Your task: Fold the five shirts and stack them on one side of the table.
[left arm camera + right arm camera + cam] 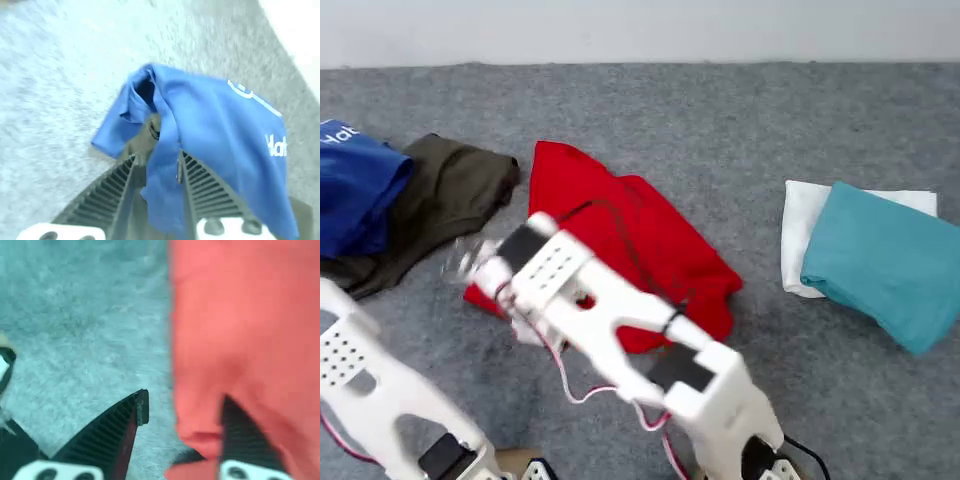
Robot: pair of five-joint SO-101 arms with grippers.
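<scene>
**Q:** Shirts, count and place?
**A:** Five.
- One blue shirt (355, 195) at the desk's (720, 130) left edge, lying partly over one olive shirt (445, 195).
- One red shirt (670, 240), crumpled, mid-desk.
- One teal shirt (885, 260), folded, resting on one white shirt (800, 230), at the right edge.

**Q:** Hands?
**A:** Two.
- Left hand (156, 167): narrow, empty, its fingers above the blue shirt.
- Right hand (182, 412): wide, one finger over the red shirt's edge, the other over bare desk.
</scene>
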